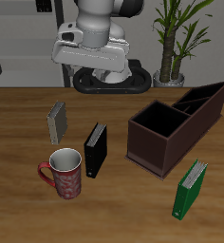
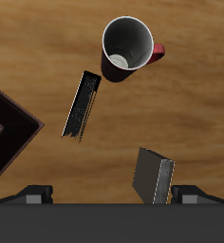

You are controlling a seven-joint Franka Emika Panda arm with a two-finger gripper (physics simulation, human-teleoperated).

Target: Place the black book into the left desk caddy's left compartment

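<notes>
The black book (image 1: 95, 150) stands upright on the table between the mug and the left desk caddy (image 1: 176, 123), a dark maroon-brown box with dividers. The book also shows in the wrist view (image 2: 82, 104), seen from above, and a corner of the caddy (image 2: 5, 133) shows beside it. My gripper (image 1: 88, 65) hangs high above the table's back part, well apart from the book. In the wrist view the gripper (image 2: 109, 195) is open and empty, with its fingertips (image 2: 33, 193) far apart.
A grey book (image 1: 56, 121) stands farther back than the mug and shows in the wrist view (image 2: 154, 176). A red mug (image 1: 65, 174) stands near the front edge, beside the black book. A green book (image 1: 190, 188) stands in front of the caddy. A potted plant (image 1: 176, 38) is behind the table.
</notes>
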